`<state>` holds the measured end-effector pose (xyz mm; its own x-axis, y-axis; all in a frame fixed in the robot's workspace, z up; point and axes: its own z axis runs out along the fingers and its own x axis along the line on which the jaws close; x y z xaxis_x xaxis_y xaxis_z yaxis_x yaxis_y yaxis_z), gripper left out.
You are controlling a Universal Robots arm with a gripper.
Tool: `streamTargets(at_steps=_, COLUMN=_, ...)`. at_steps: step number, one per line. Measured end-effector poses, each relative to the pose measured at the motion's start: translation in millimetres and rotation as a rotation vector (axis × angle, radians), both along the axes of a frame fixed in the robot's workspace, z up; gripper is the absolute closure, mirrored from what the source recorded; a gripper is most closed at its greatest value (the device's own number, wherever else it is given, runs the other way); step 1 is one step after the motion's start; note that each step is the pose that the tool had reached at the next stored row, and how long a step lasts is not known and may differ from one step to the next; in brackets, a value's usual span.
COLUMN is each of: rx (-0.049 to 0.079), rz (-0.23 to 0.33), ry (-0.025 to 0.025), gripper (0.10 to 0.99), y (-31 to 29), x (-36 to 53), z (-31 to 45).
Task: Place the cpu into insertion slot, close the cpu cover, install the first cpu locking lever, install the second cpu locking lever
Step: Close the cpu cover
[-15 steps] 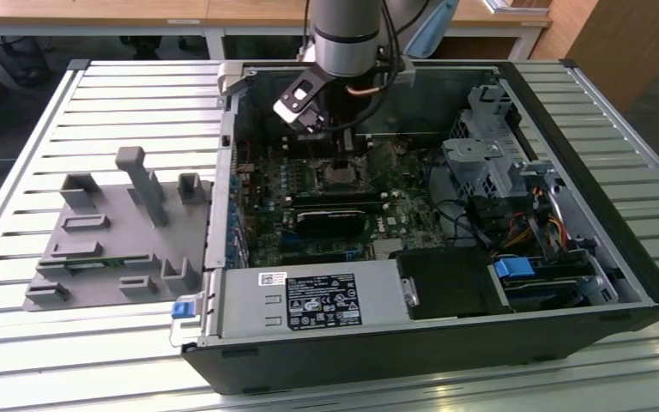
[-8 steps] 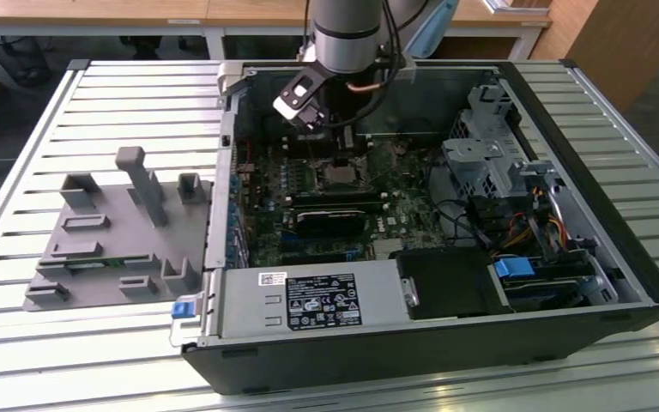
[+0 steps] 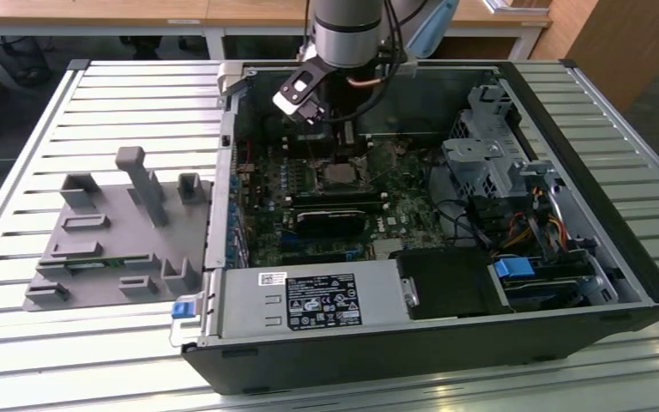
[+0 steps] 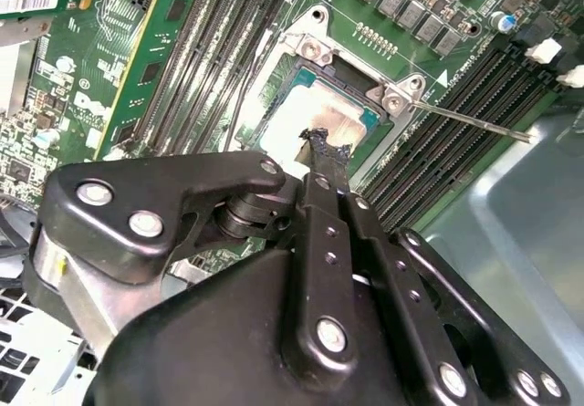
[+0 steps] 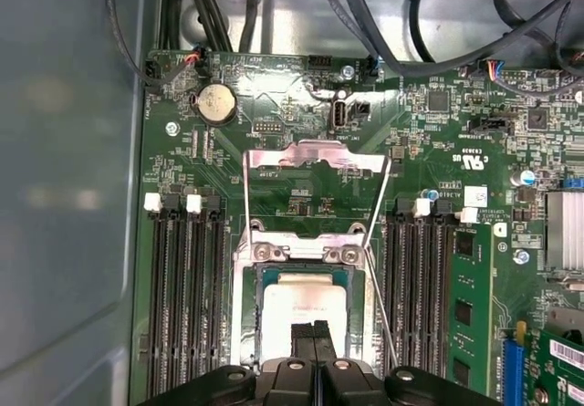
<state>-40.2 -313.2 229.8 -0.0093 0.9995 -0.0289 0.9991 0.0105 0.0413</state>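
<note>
slatted metal table (image 3: 32,137), wooden desks (image 3: 135,10) behind it at 12 o'clock in the exterior view. the open pc case (image 3: 421,360) runs from the middle out to 3 o'clock, and a grey fixture (image 3: 100,249) sits at 9. the arm (image 3: 353,30) drops in from 12, pointing straight down at the motherboard (image 3: 410,206). the cpu cover (image 5: 315,157) is flipped up open, and the cpu (image 5: 301,301) is lying in the insertion slot (image 5: 245,315). the gripper (image 5: 315,331) has its jaws pinched together with nothing in them, tips right at the cpu's top. can't tell if they touch.
</note>
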Motion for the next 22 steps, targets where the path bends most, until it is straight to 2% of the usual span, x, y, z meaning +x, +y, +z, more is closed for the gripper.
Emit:
streamTargets(at_steps=7, rx=0.000, rz=0.000, ry=-0.0001, gripper=0.980, y=0.0, x=0.0, z=12.5)
streamTargets(at_steps=18, rx=0.000, rz=0.000, ry=0.0000, gripper=0.980, y=0.0, x=0.0, z=41.5)
streamTargets(at_steps=22, rx=0.000, rz=0.000, ry=0.0000, gripper=0.980, y=-2.2, x=-0.1, z=41.8)
